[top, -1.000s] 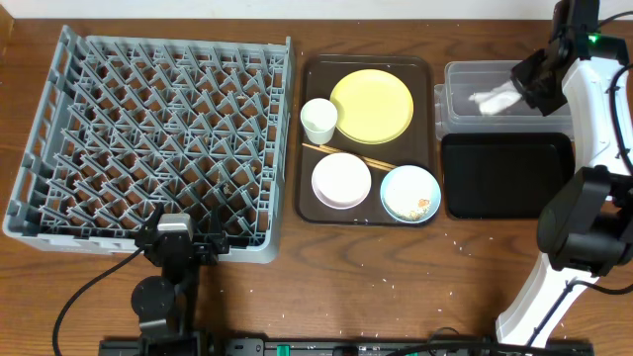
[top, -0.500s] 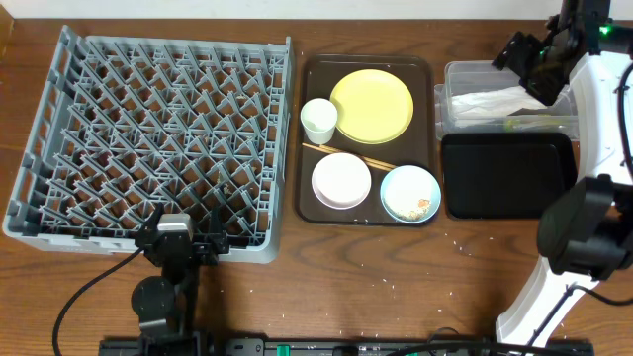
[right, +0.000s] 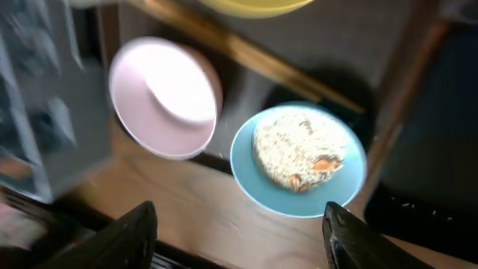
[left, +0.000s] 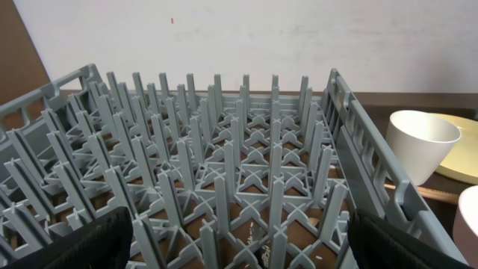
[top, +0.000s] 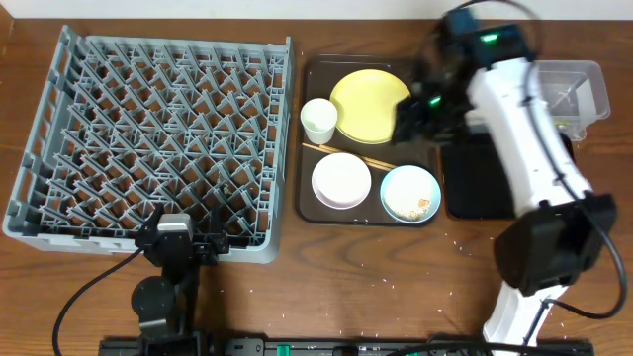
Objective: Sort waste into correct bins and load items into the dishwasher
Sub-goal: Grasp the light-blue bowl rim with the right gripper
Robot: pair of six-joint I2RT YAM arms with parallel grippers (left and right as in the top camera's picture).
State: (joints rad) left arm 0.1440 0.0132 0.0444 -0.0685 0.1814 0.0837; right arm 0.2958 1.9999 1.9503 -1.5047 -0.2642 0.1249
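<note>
My right gripper [top: 413,114] is open and empty, hovering over the brown tray [top: 309,138] beside the yellow plate [top: 368,104]. In the right wrist view it [right: 243,250] sits above the light blue bowl [right: 299,161], which holds rice scraps [right: 299,149], next to the white bowl [right: 164,97] and the chopsticks [right: 254,56]. The tray also carries the white cup [top: 318,120], white bowl [top: 341,180], blue bowl [top: 409,193] and chopsticks [top: 346,155]. The clear tub [top: 584,84] holds the white napkin [top: 562,96]. My left gripper [top: 183,242] is open at the grey dish rack's [top: 158,129] front edge.
The black tray [top: 475,188] lies right of the brown tray, half hidden under my right arm. The table in front of the trays [top: 455,242] is bare. In the left wrist view the rack's pegs [left: 224,172] fill the frame, with the white cup [left: 422,142] beyond its right wall.
My right arm let go of the napkin over the clear tub, then swung left to hover over the brown tray. The left arm has not moved.
</note>
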